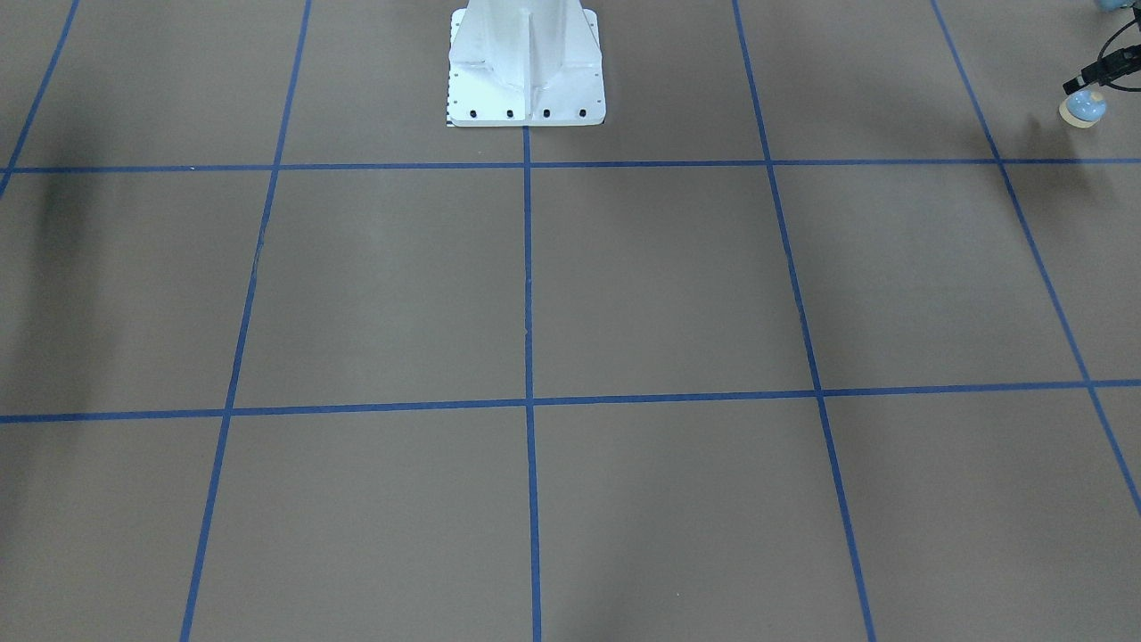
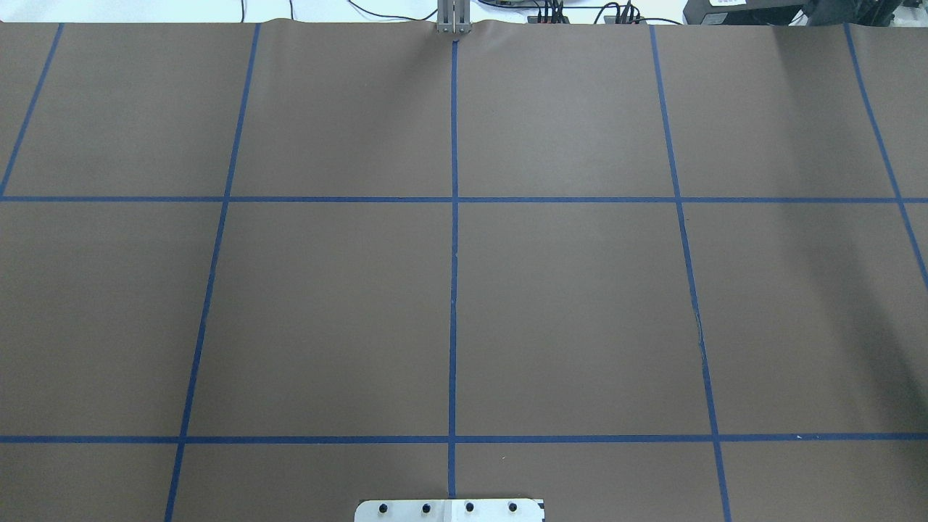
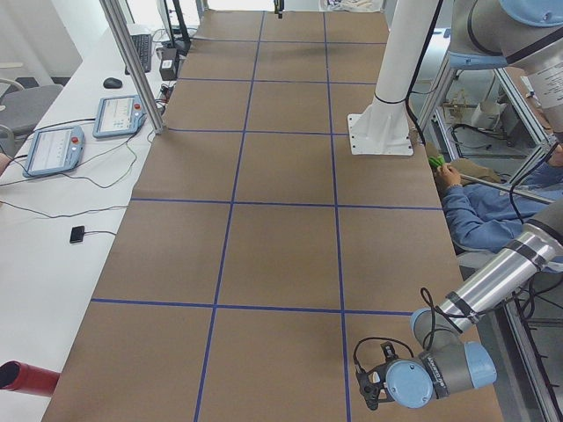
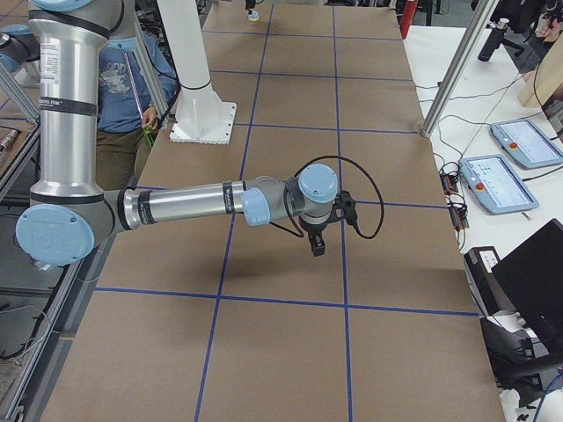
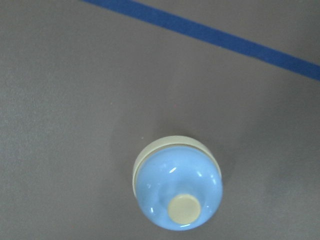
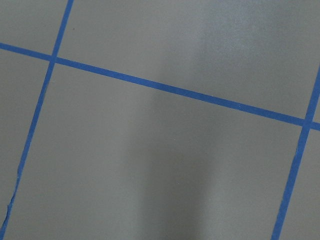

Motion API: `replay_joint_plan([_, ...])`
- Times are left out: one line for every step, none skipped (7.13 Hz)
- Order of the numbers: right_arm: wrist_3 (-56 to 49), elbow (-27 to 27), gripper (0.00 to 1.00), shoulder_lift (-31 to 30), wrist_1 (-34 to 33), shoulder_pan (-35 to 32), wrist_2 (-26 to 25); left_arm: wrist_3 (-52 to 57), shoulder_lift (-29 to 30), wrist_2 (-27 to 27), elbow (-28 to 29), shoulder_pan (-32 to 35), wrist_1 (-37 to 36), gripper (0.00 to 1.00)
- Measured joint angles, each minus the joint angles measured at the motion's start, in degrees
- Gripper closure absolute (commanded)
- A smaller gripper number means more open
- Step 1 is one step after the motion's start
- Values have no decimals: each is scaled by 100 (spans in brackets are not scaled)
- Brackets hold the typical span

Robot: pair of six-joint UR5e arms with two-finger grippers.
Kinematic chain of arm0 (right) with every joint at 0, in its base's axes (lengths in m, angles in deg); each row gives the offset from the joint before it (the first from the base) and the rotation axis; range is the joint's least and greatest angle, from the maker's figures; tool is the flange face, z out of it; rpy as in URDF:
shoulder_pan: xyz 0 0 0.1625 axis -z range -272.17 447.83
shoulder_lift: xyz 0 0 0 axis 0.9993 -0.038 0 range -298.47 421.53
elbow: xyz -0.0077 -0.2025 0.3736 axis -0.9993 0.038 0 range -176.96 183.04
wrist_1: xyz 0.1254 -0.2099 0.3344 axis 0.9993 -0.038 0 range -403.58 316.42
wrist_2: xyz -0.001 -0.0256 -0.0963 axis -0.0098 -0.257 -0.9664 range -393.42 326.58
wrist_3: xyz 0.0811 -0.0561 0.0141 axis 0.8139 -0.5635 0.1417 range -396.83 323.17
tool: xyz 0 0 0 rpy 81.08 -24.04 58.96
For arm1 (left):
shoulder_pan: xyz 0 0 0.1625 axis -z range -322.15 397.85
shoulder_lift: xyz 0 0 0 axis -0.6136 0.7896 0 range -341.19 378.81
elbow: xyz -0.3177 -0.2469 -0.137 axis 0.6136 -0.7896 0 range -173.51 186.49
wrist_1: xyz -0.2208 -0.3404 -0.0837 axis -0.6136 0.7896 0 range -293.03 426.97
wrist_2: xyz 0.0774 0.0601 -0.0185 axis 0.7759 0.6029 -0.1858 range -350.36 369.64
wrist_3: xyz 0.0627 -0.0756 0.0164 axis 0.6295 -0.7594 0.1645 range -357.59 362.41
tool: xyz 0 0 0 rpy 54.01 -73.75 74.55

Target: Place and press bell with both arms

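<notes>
Brown-papered table (image 2: 580, 304) w/ blue tape grid (image 2: 453, 290). Front cam: bell (image 1: 1084, 108) way out at the edge on the robot's left side, black left gripper (image 1: 1077, 84) just above its top. Touching or not, can't tell; fingers apart. Left wrist cam looks down on the bell sitting on the paper, button up, near a tape line. Overhead cam gets grid and white pedestal (image 2: 449, 510) foot. Right-side and left-side cams show the right gripper (image 4: 317, 244), pointing down over mid-table, fingers apart.
</notes>
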Motion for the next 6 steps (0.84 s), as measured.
replay_joint_plan([1, -12, 0, -2, 0, 0, -6, 169, 131, 46, 45, -15, 10, 0])
replay_joint_plan([5, -16, 0, -1, 0, 0, -8, 351, 212, 209, 82, -41, 10, 0])
replay_joint_plan([9, -22, 0, 0, 0, 0, -6, 438, 242, 374, 118, -64, 7, 0])
replay_joint_plan([16, -32, 0, -1, -2, -1, 8, 465, 253, 506, 158, -97, 7, 0])
replay_joint_plan([26, -55, 0, -16, -4, -3, 21, 466, 281, 573, 176, -196, 13, 0])
replay_joint_plan([37, -84, 0, -51, -2, -3, 27, 445, 328, 576, 185, -345, 15, 0])
